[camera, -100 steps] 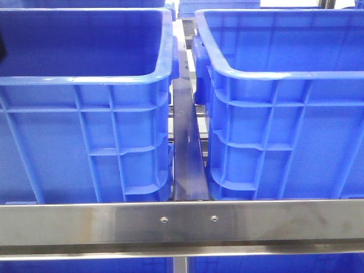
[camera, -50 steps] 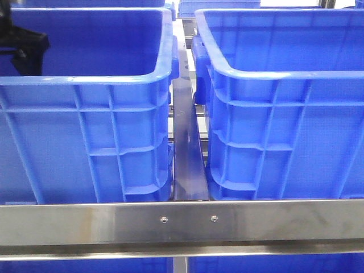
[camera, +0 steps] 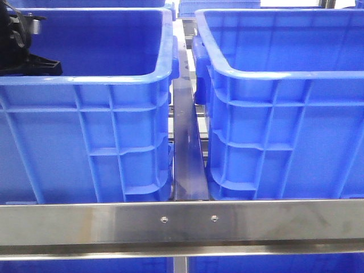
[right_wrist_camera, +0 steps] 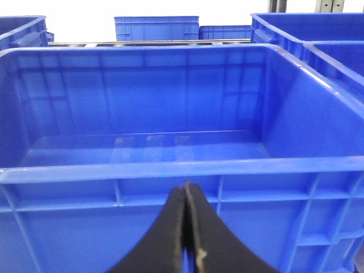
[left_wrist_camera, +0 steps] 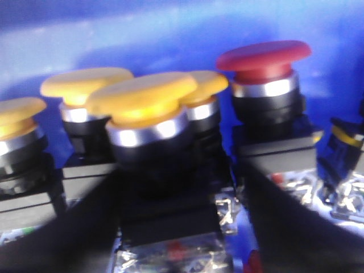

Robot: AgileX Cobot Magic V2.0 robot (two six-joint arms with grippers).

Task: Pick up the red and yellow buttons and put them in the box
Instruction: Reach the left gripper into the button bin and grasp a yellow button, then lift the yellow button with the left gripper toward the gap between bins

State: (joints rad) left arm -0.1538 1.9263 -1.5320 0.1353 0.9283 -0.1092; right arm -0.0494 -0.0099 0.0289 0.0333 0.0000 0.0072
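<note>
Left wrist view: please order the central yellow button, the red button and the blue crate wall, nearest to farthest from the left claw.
1. central yellow button: foremost, in the middle.
2. red button: farther back, beside it.
3. blue crate wall: behind all buttons.

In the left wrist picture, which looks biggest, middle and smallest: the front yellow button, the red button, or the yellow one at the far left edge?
1. Front yellow button, though it sits nearest the camera.
2. Red button.
3. Far-left yellow button, partly cut off by the edge, so unsure.

Probably a warehouse, stacked blue crates (right_wrist_camera: 156, 27), steel racking (camera: 182, 223)
</note>
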